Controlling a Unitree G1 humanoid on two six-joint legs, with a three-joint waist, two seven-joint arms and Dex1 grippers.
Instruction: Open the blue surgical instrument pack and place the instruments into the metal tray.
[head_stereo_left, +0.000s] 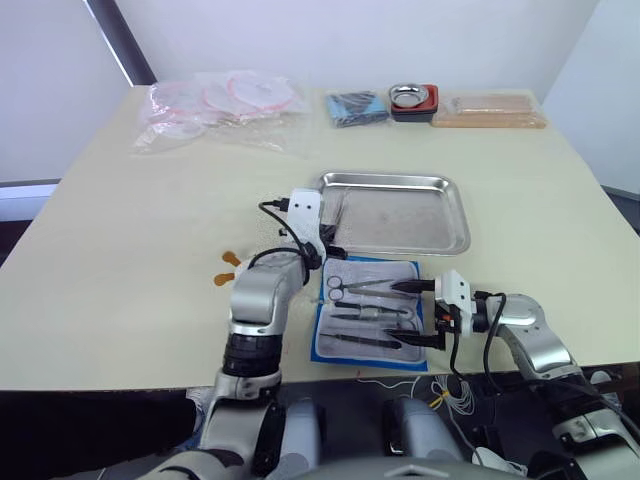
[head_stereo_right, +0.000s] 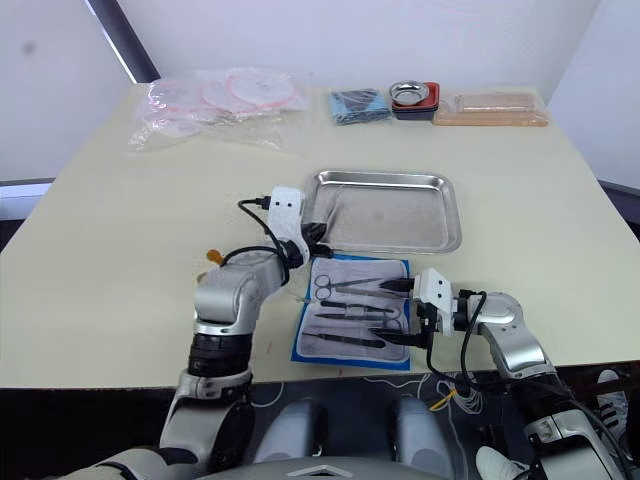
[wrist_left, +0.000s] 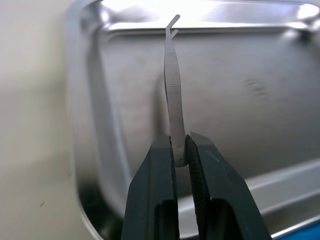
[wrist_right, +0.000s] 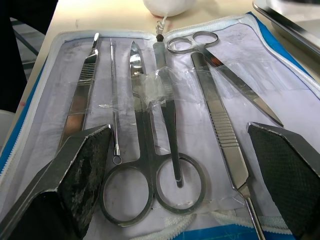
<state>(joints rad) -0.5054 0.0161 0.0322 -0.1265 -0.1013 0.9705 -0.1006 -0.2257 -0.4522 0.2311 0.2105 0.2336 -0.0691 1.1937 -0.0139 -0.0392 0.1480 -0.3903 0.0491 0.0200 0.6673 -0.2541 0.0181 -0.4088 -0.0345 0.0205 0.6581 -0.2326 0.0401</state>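
Two end effectors working around the metal tray (head_stereo_left: 455, 215) on the table (head_stereo_left: 120, 230). Left end effector (wrist_left: 180, 150) clamping narrow on one bent-tip tweezers (wrist_left: 172, 75), holding it up over the tray's near-left corner, tip pointing toward the far rim. Right end effector (wrist_right: 180, 165) spreading wide, hovering just above the blue surgical instrument pack (head_stereo_left: 365, 312), not touching anything. Pack lying open and flat just in front of the tray, pale lining up, its far edge close to the tray's near rim. Remaining instruments (wrist_right: 165, 125) lying in the pack side by side: two ring-handled scissors, a flat-handled scalpel-type tool, a slim probe, one more straight tool at the edge; clear tape crossing several of them. Sitting well behind the tray, along the table's far edge: dark-blue folded bundle (head_stereo_left: 355, 107), small round steel bowl (head_stereo_left: 412, 98) on a red-black base, tan flat pad (head_stereo_left: 490, 110), clear bags with pink tubing (head_stereo_left: 225, 105) off to the far left.
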